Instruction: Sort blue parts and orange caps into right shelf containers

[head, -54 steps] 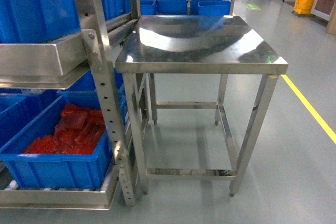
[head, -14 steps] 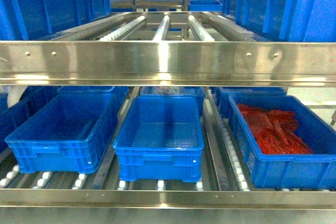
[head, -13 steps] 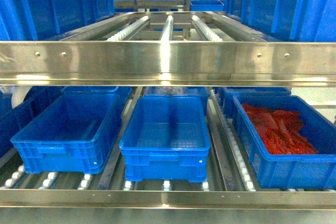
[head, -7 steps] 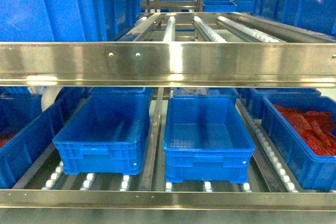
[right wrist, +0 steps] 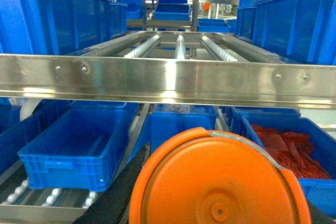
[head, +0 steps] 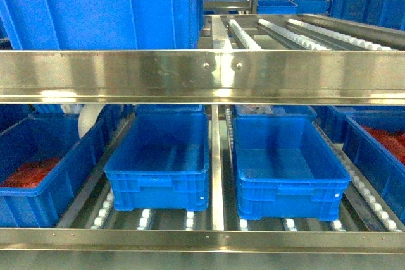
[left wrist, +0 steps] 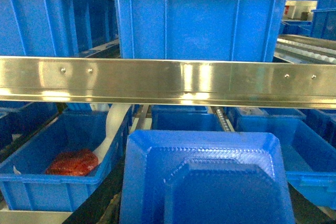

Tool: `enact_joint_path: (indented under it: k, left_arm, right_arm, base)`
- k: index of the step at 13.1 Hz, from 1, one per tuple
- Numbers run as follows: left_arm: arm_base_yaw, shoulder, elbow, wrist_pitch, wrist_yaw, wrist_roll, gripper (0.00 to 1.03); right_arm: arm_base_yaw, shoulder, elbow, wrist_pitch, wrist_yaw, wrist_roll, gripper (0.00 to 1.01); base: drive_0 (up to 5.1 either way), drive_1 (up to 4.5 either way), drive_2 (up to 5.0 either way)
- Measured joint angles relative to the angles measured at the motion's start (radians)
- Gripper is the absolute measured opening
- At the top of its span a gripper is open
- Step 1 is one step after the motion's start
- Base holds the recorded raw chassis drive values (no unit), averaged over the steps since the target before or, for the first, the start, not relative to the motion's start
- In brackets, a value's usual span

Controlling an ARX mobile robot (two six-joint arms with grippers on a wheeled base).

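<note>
We face shelf (head: 202,77), lower roller tier. Two empty containers side by side: left one (head: 158,156), right one (head: 285,162). Outer crates (head: 38,169) hold red material.

Blue part (left wrist: 205,179) fills bottom of left wrist view; orange cap (right wrist: 218,182) fills bottom of right wrist view. Both look carried, but jaws out of sight, so we cannot tell their state.

Our judgement: nothing sorted yet; both placements remain.

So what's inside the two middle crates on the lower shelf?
Both the left crate and the right crate show bare blue floors, nothing in them. The beam sits above their far ends, so nothing back there is hidden.
</note>
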Motion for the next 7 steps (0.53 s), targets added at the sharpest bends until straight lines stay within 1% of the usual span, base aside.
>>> enact_joint_path:
  k: [7]
  left_arm:
    - [0.0, 0.0, 0.0, -0.003, 0.004, 0.0, 0.44]
  right_arm:
    - [0.0, 0.0, 0.0, 0.001, 0.0, 0.0, 0.45]
  base:
    - [0.0, 0.0, 0.0]
